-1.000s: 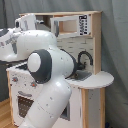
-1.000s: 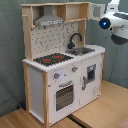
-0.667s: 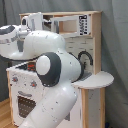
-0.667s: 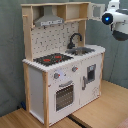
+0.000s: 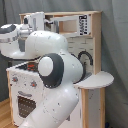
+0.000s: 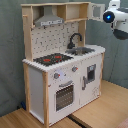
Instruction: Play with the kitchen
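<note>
Basically the toy kitchen (image 6: 62, 70) stands upright on the wooden floor (image 6: 107, 107), oven door shut, nothing touching it. Arm (image 5: 50, 75) sits high by the upper shelf (image 6: 75, 11), prob. approaching; gripper state: can't tell.

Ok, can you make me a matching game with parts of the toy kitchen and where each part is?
Going by the second exterior view.

Parts:
1. stovetop
2. faucet
3. oven door
4. range hood

Places:
A. standing behind the sink
B. up top, under the upper shelf
C. on the counter, at the second exterior view's left end
D. on the front, below the knobs

Pairs: 1-C, 2-A, 3-D, 4-B
</note>
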You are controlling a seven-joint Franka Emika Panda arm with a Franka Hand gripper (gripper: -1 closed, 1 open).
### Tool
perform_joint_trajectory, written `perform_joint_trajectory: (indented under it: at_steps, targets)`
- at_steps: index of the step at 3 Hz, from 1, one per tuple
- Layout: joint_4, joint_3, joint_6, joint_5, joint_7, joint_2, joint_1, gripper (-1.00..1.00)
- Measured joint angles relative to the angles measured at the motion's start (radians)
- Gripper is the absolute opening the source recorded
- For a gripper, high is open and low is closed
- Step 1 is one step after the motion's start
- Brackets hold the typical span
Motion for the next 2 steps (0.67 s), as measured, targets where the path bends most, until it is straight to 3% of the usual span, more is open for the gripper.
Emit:
perform_joint_trajectory:
  at_steps: [1,2]
  targets:
    - [-0.007,0.055,0.001,-0.012,-0.037,0.046,-0.008,-1.00]
    - [-0.027,0.100,0.063,-0.014,-0.086,0.094,-0.013,-1.00]
